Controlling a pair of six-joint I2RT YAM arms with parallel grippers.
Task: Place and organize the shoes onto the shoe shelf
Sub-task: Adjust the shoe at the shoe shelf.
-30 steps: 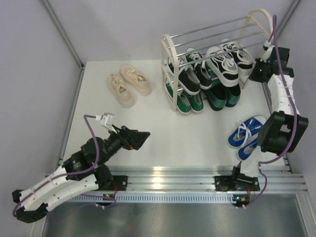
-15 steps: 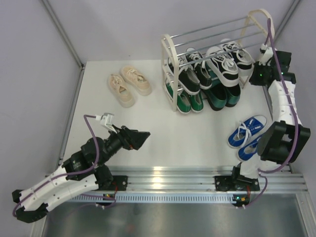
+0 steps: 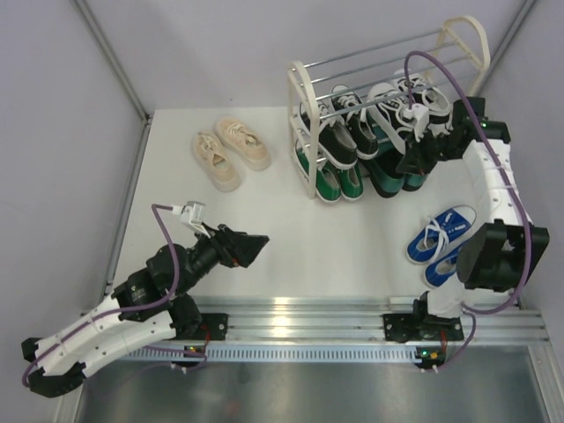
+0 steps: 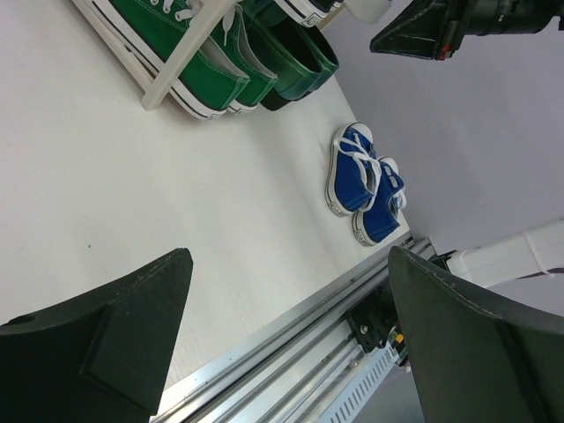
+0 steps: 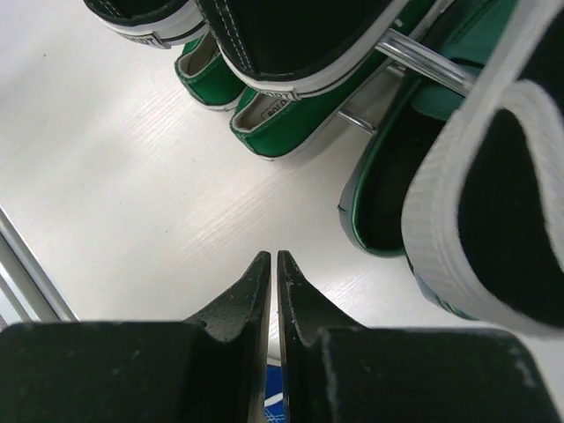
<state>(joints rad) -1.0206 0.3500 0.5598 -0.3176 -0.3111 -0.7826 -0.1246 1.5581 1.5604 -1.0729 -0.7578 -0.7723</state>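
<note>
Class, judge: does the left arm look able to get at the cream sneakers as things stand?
Probably yes. The cream sneakers lie in the open on the left arm's side of the table, with bare surface between them and the open left tool. Whether the arm stretches that far is uncertain.

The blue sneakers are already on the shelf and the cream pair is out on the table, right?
No: the blue sneakers lie on the table too, off the shoe shelf, as the top view shows. The cream pair is on the table.

Narrow gap between cream sneakers (image 3: pixel 231 152) and shoe shelf (image 3: pixel 298 67) — passable, blue sneakers (image 3: pixel 438 240) obstruct right front
</note>
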